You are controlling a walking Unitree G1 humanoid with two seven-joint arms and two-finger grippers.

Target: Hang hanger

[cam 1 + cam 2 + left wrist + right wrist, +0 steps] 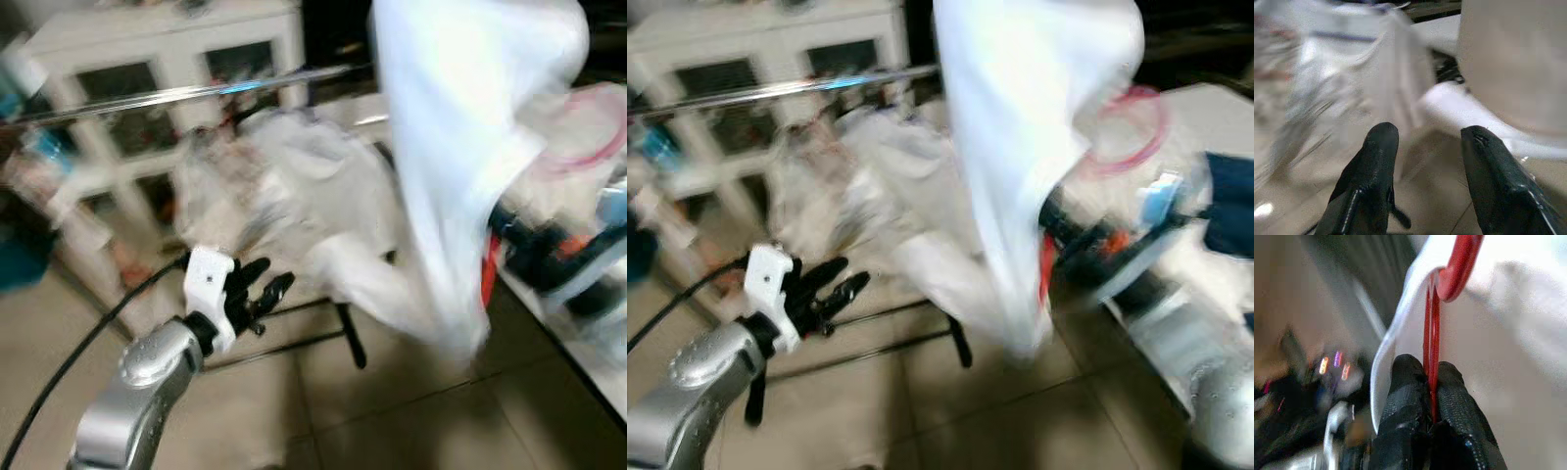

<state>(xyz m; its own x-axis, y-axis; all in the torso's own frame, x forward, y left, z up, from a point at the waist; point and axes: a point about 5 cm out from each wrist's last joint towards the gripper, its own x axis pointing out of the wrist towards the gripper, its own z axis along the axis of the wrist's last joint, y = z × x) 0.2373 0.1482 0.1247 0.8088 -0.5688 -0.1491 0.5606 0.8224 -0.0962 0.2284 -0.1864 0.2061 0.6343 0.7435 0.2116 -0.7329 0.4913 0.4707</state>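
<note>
We start at the right end effector (1431, 404). In the right wrist view its two black fingers (1405, 396) are pressed together on the thin red bar of the hanger (1457, 264), so it is pinching the hanger with no gap left between the pads. A white garment (460, 147) is draped over that hanger and hangs down from it, to the left of the right arm in the head views; a strip of red shows at the garment's lower edge there.

The relation that governs the coming move is hanger to rail. The metal rail (186, 93) runs roughly level across the upper left of the head views, and the held hanger with its garment is to the right of the rail's near end, at about the same height or slightly above. We judge that the hanger must travel toward the robot's left to reach the rail. The hook end of the hanger is hidden by cloth, so we cannot tell how it is turned relative to the rail's long axis.

The left end effector (257, 292) is lower, in front of the rack's black foot bars (313, 338) and below the rail. Its fingers (1376, 161) are spread apart and hold nothing. Ahead of them lies a pile of pale cloth (294, 186) under the rail.

The right arm carries the task's thing, and we judge it to be the arm that completes the hang. The frames are blurred, so finer contact detail is not readable.
</note>
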